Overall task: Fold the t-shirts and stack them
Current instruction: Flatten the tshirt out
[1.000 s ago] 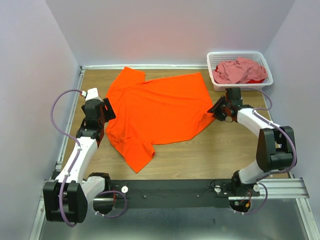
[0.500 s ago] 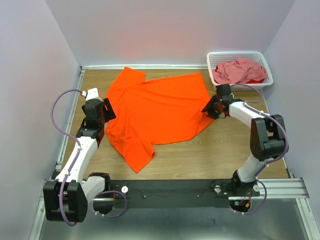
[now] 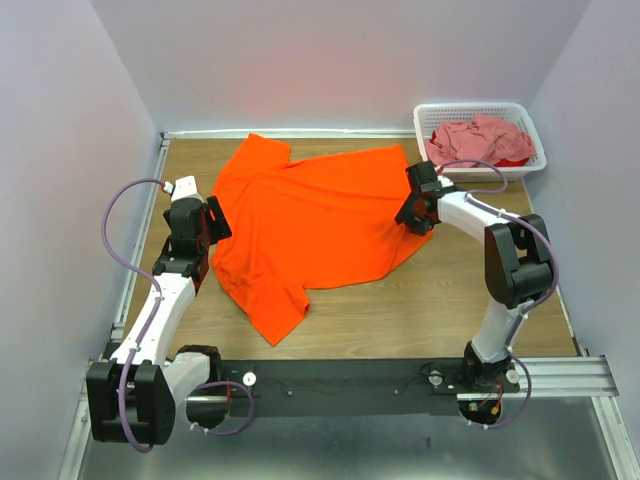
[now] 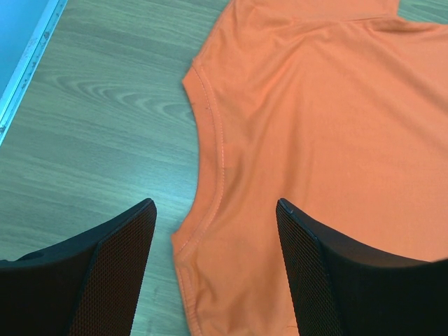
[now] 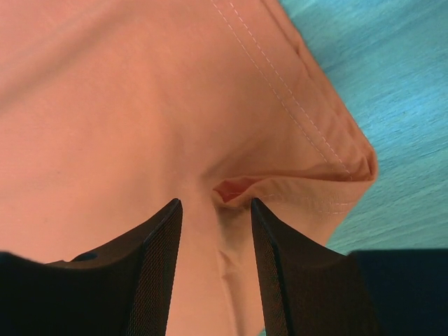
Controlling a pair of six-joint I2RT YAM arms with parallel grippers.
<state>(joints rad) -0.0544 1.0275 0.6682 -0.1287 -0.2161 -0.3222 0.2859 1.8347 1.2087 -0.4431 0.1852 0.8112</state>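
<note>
The large orange t-shirt (image 3: 310, 220) lies spread flat on the wooden table. My left gripper (image 3: 212, 222) is open at the shirt's left edge. In the left wrist view (image 4: 215, 206) its jaws straddle the stitched hem of the orange t-shirt (image 4: 315, 126) without closing on it. My right gripper (image 3: 412, 208) is at the shirt's right edge, near a hem corner. In the right wrist view (image 5: 213, 203) its jaws straddle a raised fold of the orange t-shirt (image 5: 140, 105). The dusty pink t-shirt (image 3: 475, 140) lies crumpled in the basket.
The white lattice basket (image 3: 480, 108) stands at the back right corner, close behind my right arm. A bit of red cloth (image 3: 515, 160) shows under the pink shirt. Walls enclose the table on the left, back and right.
My right gripper has moved down and to the left at the shirt's right edge, from beside the lower right corner onto the cloth. The left arm has not moved.
</note>
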